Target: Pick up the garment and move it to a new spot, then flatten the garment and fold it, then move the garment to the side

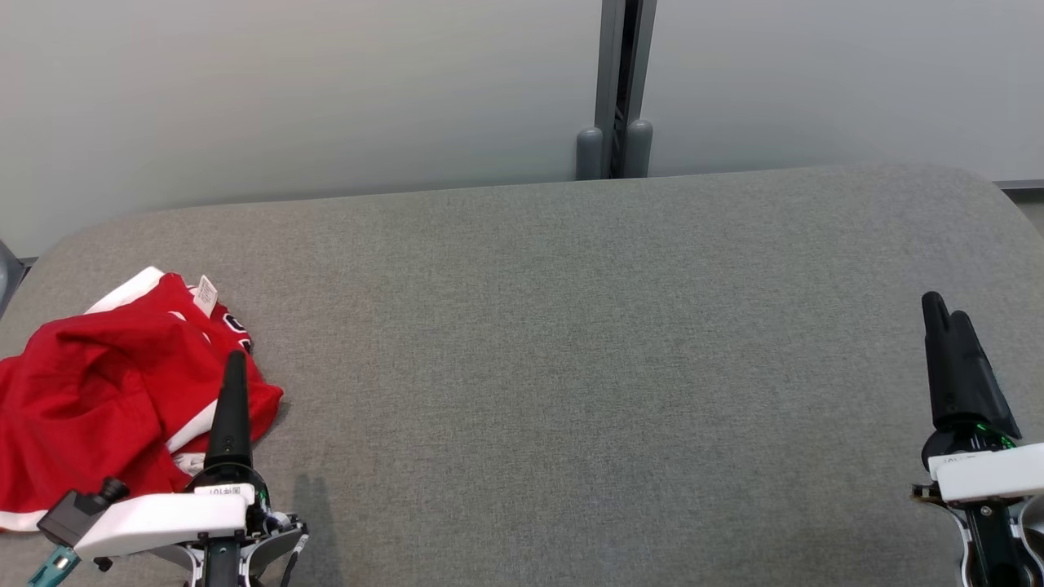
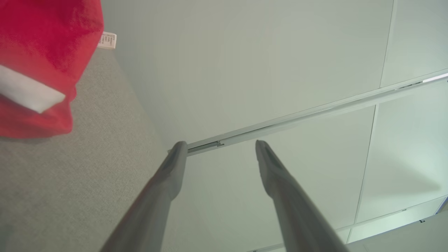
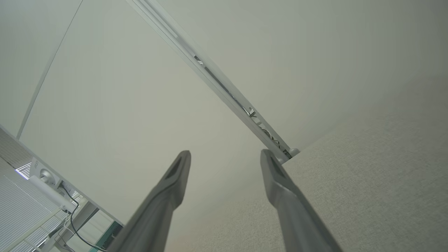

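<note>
The garment (image 1: 106, 391), a red jersey with white trim and a small white tag, lies crumpled at the left edge of the grey table (image 1: 571, 367). My left gripper (image 1: 232, 367) hovers over the garment's right edge, seen edge-on in the head view. In the left wrist view the left gripper (image 2: 218, 145) stands open and empty, with the garment (image 2: 42, 52) off to the upper left. My right gripper (image 1: 946, 314) is at the far right of the table, far from the garment. The right wrist view shows the right gripper (image 3: 225, 155) open with nothing between its fingers.
A pale partition wall (image 1: 285, 90) runs behind the table, with a grey post (image 1: 616, 90) at its seam. The table has rounded back corners.
</note>
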You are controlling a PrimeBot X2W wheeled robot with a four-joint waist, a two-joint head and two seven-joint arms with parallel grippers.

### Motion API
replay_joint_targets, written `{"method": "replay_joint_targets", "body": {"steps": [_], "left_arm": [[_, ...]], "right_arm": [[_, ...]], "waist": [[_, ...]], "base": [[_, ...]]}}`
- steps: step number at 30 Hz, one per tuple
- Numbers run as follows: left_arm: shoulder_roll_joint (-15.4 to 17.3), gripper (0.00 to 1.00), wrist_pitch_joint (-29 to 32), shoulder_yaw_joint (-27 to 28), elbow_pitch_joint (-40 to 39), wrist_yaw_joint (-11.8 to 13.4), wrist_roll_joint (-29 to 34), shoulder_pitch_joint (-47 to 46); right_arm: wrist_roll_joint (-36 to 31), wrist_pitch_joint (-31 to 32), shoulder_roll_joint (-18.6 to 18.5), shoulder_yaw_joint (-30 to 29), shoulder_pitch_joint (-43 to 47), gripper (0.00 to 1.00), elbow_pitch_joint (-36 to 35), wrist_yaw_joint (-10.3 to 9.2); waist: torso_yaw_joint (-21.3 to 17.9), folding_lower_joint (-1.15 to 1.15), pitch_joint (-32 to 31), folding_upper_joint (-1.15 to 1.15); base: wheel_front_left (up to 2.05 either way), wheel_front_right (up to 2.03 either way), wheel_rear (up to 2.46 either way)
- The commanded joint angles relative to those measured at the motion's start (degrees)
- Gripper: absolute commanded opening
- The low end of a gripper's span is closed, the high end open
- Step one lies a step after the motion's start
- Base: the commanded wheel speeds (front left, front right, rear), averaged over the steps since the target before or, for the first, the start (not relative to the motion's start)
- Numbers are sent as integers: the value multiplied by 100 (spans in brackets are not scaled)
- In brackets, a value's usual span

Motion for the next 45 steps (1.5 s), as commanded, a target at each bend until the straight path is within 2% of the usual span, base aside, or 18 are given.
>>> {"method": "replay_joint_targets", "body": {"steps": [1,10,13,21,28,35,38,45], "left_arm": [[28,100,-52,76,-149,-5,139,-95],[32,100,-193,295,-610,-6,988,-99],[32,100,-225,227,-693,-6,1241,-66],[38,100,-342,-9,-1019,44,2434,25],[40,100,-434,-300,-1369,487,3549,72],[43,100,-519,-707,-1394,844,4484,180],[46,100,-560,-807,-1305,1038,4738,199],[47,100,-641,-1059,-1261,1315,5504,133]], "right_arm": [[-267,-83,-104,70,-189,100,-166,1],[-1282,-258,-148,348,-349,100,-443,2],[-1442,-296,-91,342,-365,100,-509,1],[-2135,-440,-95,524,-388,100,-628,2],[-2702,-558,-125,671,-312,100,-598,2],[-3220,-669,-36,572,-255,100,-438,2],[-3470,-715,8,578,-240,100,-361,2],[-3940,-819,105,635,-223,100,-252,2]], "waist": [[6,0,4,0],[14,0,22,0],[8,0,27,0],[-7,0,58,0],[-15,0,77,0],[-22,0,74,0],[-27,0,80,0],[-19,0,124,0]], "base": [[0,0,0],[0,0,0],[0,0,0],[0,0,0],[0,0,0],[0,0,0],[0,0,0],[0,0,0]]}}
